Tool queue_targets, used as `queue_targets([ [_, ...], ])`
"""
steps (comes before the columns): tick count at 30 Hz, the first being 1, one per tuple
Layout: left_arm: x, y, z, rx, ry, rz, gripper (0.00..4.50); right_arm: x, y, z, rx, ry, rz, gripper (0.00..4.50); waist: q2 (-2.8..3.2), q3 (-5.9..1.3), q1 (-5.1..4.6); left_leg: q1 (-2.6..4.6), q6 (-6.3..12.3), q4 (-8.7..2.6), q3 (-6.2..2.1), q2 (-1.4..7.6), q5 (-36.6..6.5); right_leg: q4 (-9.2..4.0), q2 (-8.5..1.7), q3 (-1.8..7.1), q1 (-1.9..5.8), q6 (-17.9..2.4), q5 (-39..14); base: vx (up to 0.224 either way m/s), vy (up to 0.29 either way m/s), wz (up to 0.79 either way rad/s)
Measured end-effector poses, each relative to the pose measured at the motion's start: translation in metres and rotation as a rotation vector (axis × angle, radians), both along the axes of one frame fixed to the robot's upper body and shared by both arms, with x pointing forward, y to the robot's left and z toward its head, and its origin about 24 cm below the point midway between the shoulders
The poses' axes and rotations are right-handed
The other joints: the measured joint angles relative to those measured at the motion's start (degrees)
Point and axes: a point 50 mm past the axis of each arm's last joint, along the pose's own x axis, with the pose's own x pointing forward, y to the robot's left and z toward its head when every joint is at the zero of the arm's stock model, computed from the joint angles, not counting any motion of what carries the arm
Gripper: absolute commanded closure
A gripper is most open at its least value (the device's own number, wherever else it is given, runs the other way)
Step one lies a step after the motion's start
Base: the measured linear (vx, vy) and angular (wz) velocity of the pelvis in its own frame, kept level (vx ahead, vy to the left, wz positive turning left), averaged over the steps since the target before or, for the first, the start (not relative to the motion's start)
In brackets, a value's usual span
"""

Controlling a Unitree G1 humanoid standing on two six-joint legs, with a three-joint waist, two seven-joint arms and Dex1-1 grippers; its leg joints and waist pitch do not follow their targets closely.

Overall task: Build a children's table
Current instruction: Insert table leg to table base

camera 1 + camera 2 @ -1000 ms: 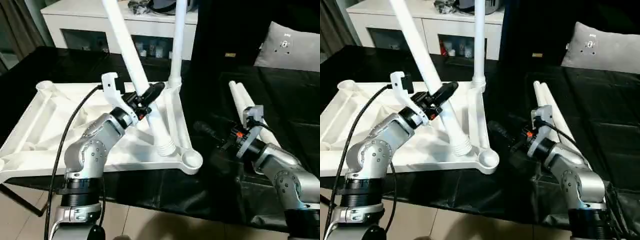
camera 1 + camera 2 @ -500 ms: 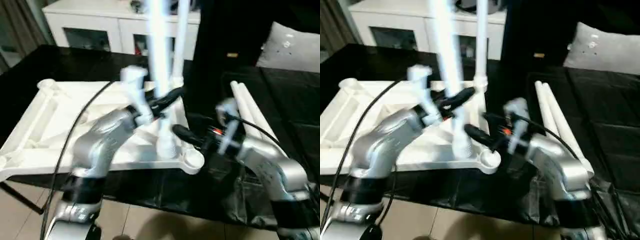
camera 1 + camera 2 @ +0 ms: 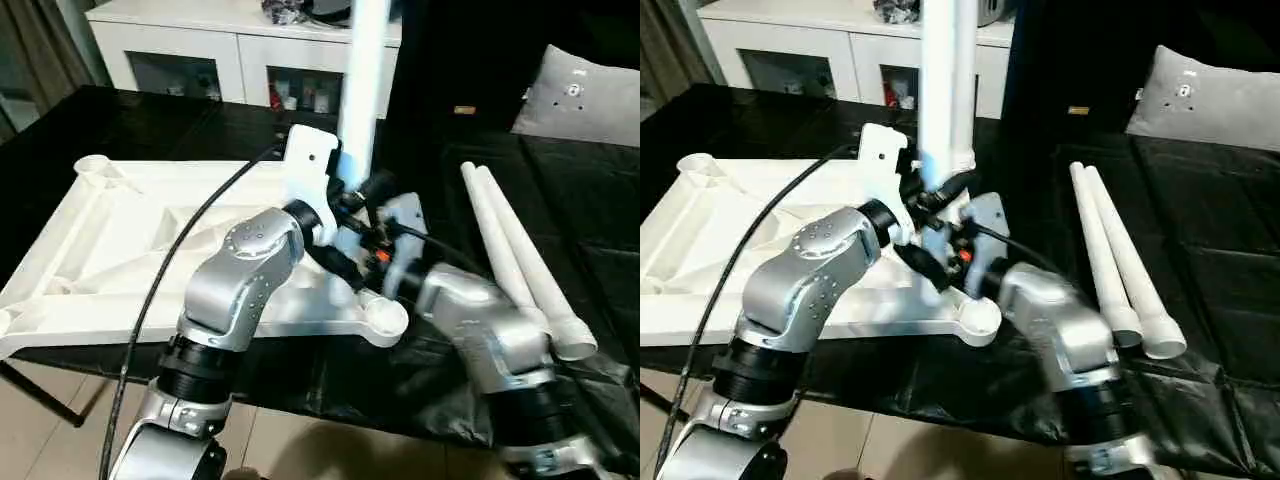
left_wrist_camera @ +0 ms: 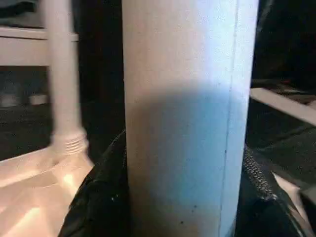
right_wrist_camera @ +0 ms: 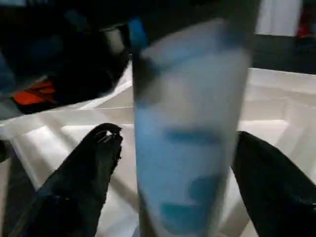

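- Head views: the leg (image 3: 362, 70) that leaned steeply over the upturned tabletop (image 3: 150, 235) a second ago now stands close to upright near the tabletop's near right corner. The left gripper (image 3: 352, 205) has swung across with it and still clamps it low down, black fingers on either side of the tube.
- Head views: the right gripper (image 3: 940, 262), which a second ago hung over the black cloth (image 3: 590, 230) beside the two spare legs (image 3: 520, 260), has crossed to the same leg and now sits low at it, just behind the open corner socket (image 3: 385, 316). I cannot tell here whether it touches the tube.
- Head views: an already fitted leg stood at the far right corner a second ago; it is now partly hidden behind the held one. The spare legs lie side by side on the cloth, right of the tabletop, unmoved.
- Left wrist view: the held leg (image 4: 190, 113) runs between the left gripper's two fingers (image 4: 101, 197), which press against both its sides at a half-open width. Beyond it the fitted leg (image 4: 61, 79) rises from its threaded collar on the tabletop.
- Right wrist view: the leg (image 5: 190, 128) stands between the right gripper's fingers (image 5: 86, 168), with a gap showing on each side, so the jaws bracket it without gripping.
- Judgement: the leg has been righted for seating in the near right socket, with the right gripper arriving to steady or guide its lower end; two legs remain after this.
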Motion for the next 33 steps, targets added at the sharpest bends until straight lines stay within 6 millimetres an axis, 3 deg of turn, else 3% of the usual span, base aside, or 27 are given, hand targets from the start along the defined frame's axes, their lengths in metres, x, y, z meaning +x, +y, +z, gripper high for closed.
queue_targets([
  [7,0.005,-0.001,0.005,0.019,-0.027,0.098,2.65,0.002,0.018,-0.009,-0.018,0.026,-0.112,1.5,-0.06,0.05,-0.22,0.01,-0.05,-0.08,-0.01,0.0,0.03,-0.01,0.01,0.0,-0.03,0.0,0.01,0.0,0.0,0.0],
  [8,0.005,-0.001,0.005,0.017,-0.025,0.109,2.65,0.002,0.02,-0.009,-0.018,0.03,-0.13,1.77,-0.06,0.05,-0.21,0.0,-0.05,-0.08,-0.01,0.0,0.03,-0.01,0.01,0.0,-0.05,0.0,0.01,0.0,0.0,0.0],
  [12,0.006,0.0,0.005,0.01,-0.022,0.129,2.65,0.002,0.024,-0.008,-0.009,0.027,-0.139,1.93,-0.06,0.05,-0.21,-0.01,-0.05,-0.09,-0.01,-0.01,0.02,-0.01,0.01,0.0,-0.06,0.01,0.01,0.0,0.0,0.0],
  [17,0.007,0.002,0.005,0.005,-0.018,0.149,2.65,0.003,0.028,-0.009,-0.007,0.01,-0.138,2.44,-0.1,0.06,-0.19,-0.01,-0.06,-0.09,-0.01,0.0,0.03,-0.02,0.01,0.0,-0.06,0.01,0.02,0.0,0.0,0.0],
  [25,0.007,0.002,0.005,-0.001,-0.007,0.171,2.65,0.002,0.028,-0.009,-0.008,0.007,-0.118,2.57,-0.15,0.09,-0.16,-0.02,-0.06,-0.09,-0.01,0.0,0.03,-0.02,0.01,0.0,-0.06,0.01,0.02,0.0,0.0,0.0],
  [26,0.007,0.002,0.005,-0.012,-0.003,0.177,2.09,0.002,0.028,-0.009,-0.005,0.002,-0.11,2.58,-0.22,0.13,-0.17,-0.02,-0.06,-0.09,-0.01,-0.01,0.03,-0.01,0.01,0.01,-0.06,0.01,0.02,0.0,0.0,0.0],
  [33,0.007,0.002,0.006,-0.092,0.025,0.129,1.95,0.0,0.014,-0.008,-0.006,-0.034,-0.033,2.6,-0.3,0.17,0.16,-0.05,-0.05,-0.08,-0.02,-0.02,0.03,-0.03,0.01,0.0,-0.06,0.01,0.03,0.0,0.0,0.0],
])
